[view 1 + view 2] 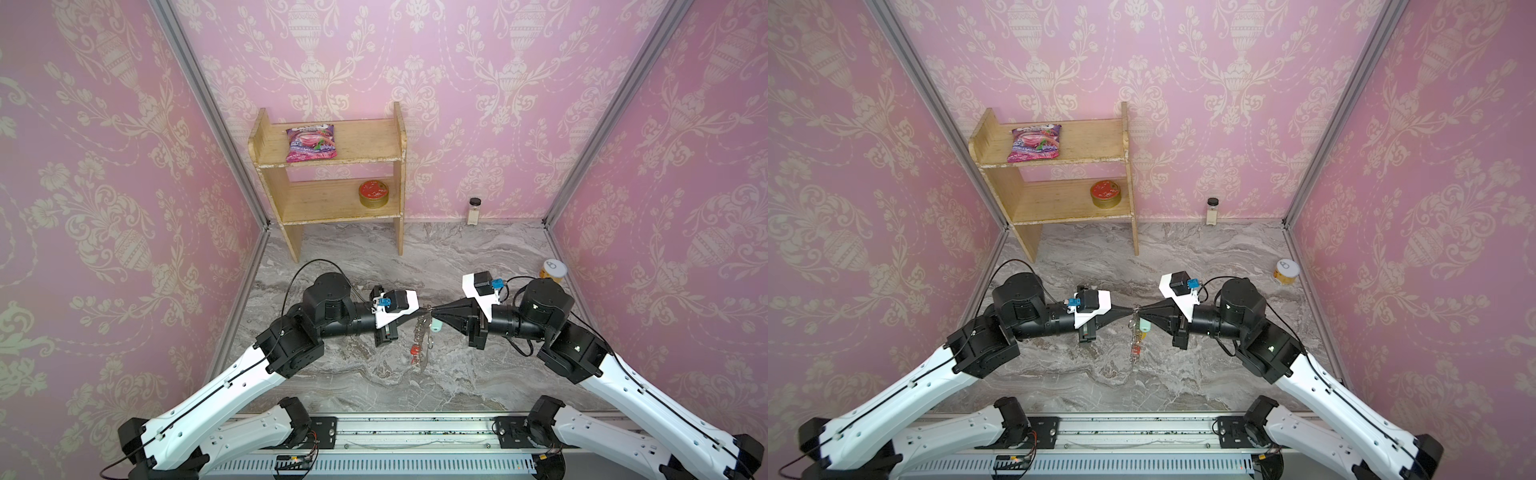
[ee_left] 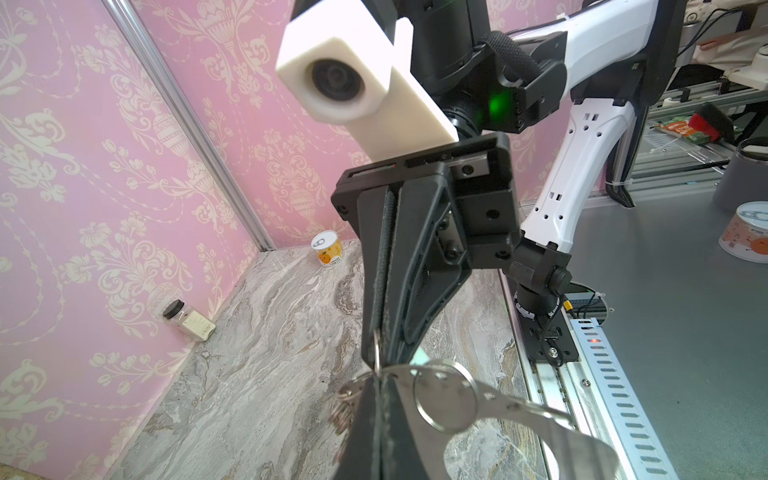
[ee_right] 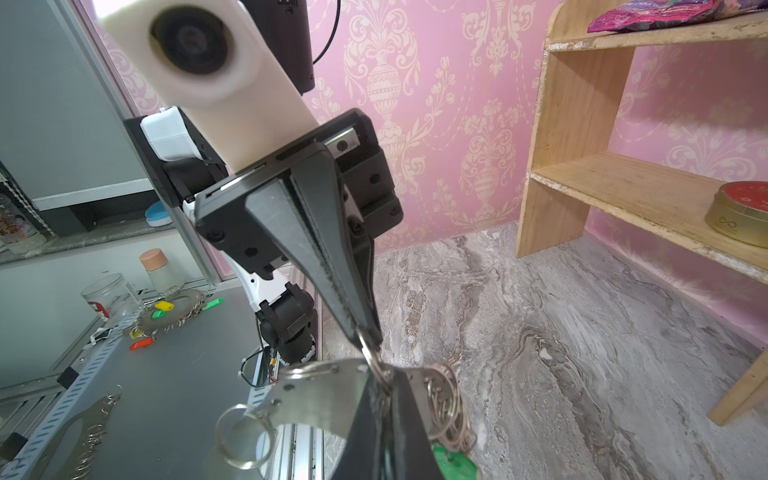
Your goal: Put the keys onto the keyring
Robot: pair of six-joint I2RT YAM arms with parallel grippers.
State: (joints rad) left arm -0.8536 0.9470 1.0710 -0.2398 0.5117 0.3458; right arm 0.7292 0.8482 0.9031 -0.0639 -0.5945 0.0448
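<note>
The keyring (image 1: 422,336) (image 1: 1136,337), a flat grey metal hoop with small silver loops and a red tag (image 1: 414,351), hangs above the marble table between both arms. My left gripper (image 1: 424,309) (image 2: 380,382) is shut on the hoop's plate (image 2: 519,409). My right gripper (image 1: 433,309) (image 3: 384,390) meets it tip to tip and is shut on a thin silver ring of the keys, whose pale green tag (image 1: 436,329) (image 3: 453,463) hangs just below. In the right wrist view the hoop (image 3: 320,395) lies across my fingers, with a bunch of rings (image 3: 446,399) beside them.
A wooden shelf (image 1: 332,187) stands at the back with a snack bag (image 1: 311,143) and a round tin (image 1: 373,193). A spice jar (image 1: 473,211) stands by the back wall and a can (image 1: 553,272) by the right wall. Another tagged hoop (image 3: 174,311) lies outside the cell.
</note>
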